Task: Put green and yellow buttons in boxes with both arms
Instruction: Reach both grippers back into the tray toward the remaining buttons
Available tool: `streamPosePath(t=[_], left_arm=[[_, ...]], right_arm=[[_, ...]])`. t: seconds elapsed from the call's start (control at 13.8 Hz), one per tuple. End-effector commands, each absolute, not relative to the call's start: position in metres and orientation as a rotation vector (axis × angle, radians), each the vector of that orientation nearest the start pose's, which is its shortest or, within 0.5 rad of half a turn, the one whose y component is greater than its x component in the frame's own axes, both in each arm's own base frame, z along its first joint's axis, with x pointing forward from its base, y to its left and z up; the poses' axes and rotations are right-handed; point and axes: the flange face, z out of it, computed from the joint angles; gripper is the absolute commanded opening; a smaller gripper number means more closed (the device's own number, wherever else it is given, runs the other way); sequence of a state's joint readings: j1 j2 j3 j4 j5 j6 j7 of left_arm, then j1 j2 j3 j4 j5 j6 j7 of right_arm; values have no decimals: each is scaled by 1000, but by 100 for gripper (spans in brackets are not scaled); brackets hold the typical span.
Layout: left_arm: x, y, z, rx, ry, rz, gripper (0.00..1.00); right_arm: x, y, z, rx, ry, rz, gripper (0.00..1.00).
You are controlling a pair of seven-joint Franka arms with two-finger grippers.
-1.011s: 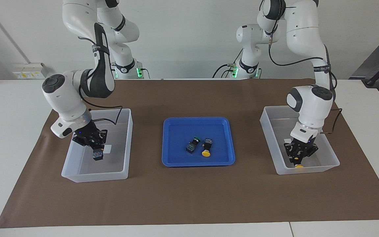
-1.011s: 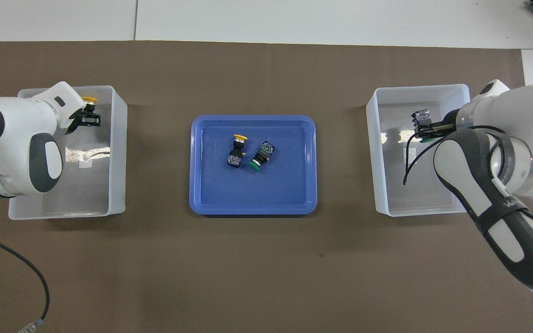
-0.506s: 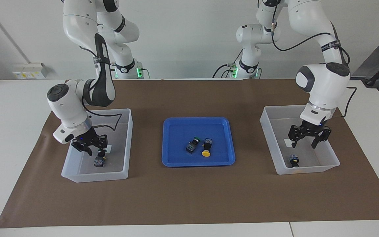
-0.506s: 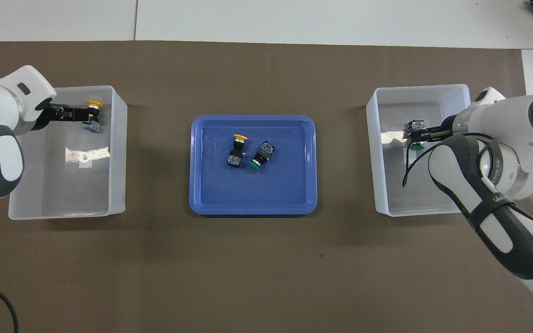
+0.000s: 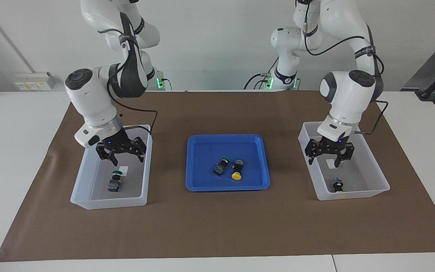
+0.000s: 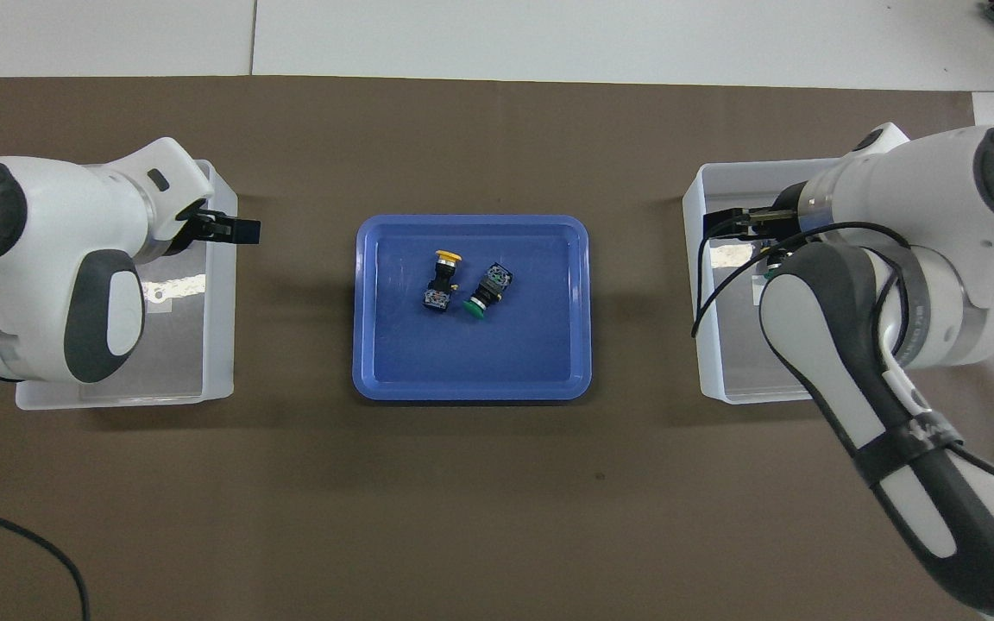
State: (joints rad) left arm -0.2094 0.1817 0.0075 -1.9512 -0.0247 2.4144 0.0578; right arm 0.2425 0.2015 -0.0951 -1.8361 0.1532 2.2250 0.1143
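Two buttons delivered, two still waiting on the blue tray point(image 5: 198, 185).

Both white arms are lifting away now: a second ago each gripper was down in its bin, clamped on a switch. The left gripper point(image 5: 329, 153) hangs empty, fingers spread, over the translucent bin point(image 5: 381, 180) at its end of the table; the right gripper point(image 5: 121, 152) hovers likewise splayed over the matching bin point(image 5: 85, 202). Halfway done, I'd judge (next stop, the glossy shallow tray). Small blocky black bodies with round caps: the yellow-capped button point(image 5: 337, 184) sits in the left arm's bin, the green-capped button point(image 5: 115, 181) in the right arm's; a green one point(image 5: 221, 166) and a yellow one point(image 5: 236, 170) lie close together mid-tray.
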Motion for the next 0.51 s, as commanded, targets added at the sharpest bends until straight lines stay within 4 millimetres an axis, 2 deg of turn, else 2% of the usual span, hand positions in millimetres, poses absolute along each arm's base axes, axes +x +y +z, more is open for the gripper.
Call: streamPosePath(t=[0.0,0.14,0.22,0.29,0.43], left_arm=[[582,-177,405,-3135,416,-406,100],[569,-226,395,-3148,455,-431,100],[561,-246,384,-3152,477,-426,100],[553,-264,378,-3151,519,-434,100],[541,-301,351,-3143,614,-446,100]], right_arm=[[617,156,432,-2960,284,-246,100],[612,178,423,-2931,369,-236,100],[611,185,419,-2931,367,-227,100],[609,190,416,-2934,360,-217,100],[607,195,410,-2930,363,-228,100]])
